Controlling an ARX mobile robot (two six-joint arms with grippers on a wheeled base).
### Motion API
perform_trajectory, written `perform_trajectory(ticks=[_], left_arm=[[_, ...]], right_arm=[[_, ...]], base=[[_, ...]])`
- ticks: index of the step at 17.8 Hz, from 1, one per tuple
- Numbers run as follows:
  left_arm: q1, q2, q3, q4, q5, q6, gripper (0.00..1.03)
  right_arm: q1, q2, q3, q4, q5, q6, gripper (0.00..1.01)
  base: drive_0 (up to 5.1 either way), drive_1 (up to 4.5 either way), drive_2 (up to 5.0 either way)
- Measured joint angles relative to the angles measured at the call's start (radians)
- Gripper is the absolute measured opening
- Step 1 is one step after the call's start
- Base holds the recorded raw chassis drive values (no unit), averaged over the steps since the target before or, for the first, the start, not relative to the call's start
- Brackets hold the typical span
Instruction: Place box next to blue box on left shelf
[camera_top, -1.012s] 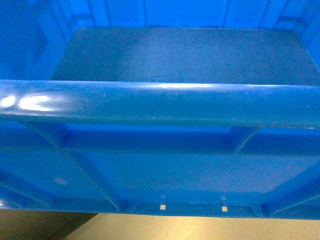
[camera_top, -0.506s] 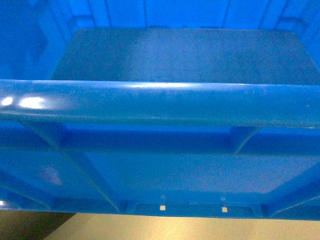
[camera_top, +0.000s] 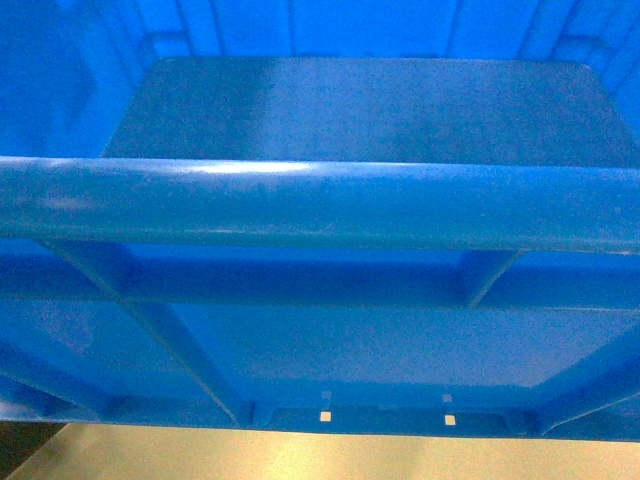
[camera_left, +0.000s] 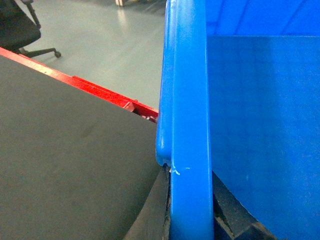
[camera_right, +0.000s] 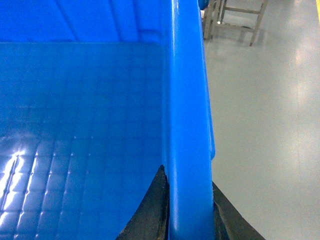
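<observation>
Box: the box (camera_top: 330, 110) fills the head view, raised close before the camera, long rim running left to right.
Shelf: not in any view; its direction cannot be told.
Left gripper (camera_left: 187, 210): clamped on the left rim.
Right gripper (camera_right: 187, 210): clamped on the right rim.
Room: bare floor (camera_right: 260, 115) to the right; a dark surface (camera_left: 65, 150) with a red edge (camera_left: 90, 90) just beside the left wall.
</observation>
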Motion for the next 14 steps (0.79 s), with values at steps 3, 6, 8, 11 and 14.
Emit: perform_trajectory(ticks=[3, 6, 8, 11, 14], left_arm=[[0.000, 0.000, 0.000, 0.000, 0.000, 0.000, 0.10], [0.000, 0.000, 0.000, 0.000, 0.000, 0.000, 0.10], [0.000, 0.000, 0.000, 0.000, 0.000, 0.000, 0.10], [0.000, 0.000, 0.000, 0.000, 0.000, 0.000, 0.10], [0.000, 0.000, 0.000, 0.000, 0.000, 0.000, 0.10]], right_arm=[[0.000, 0.000, 0.000, 0.000, 0.000, 0.000, 0.10], [0.000, 0.000, 0.000, 0.000, 0.000, 0.000, 0.10], [0.000, 0.000, 0.000, 0.000, 0.000, 0.000, 0.10], [0.000, 0.000, 0.000, 0.000, 0.000, 0.000, 0.10], [0.000, 0.000, 0.000, 0.000, 0.000, 0.000, 0.10]], base=[[-1.6, -1.58, -1.6], [-1.6, -1.59, -1.6], [-1.6, -1.57, -1.6], [-1.5, -1.46, -1.5], [-1.6, -1.56, -1.6]])
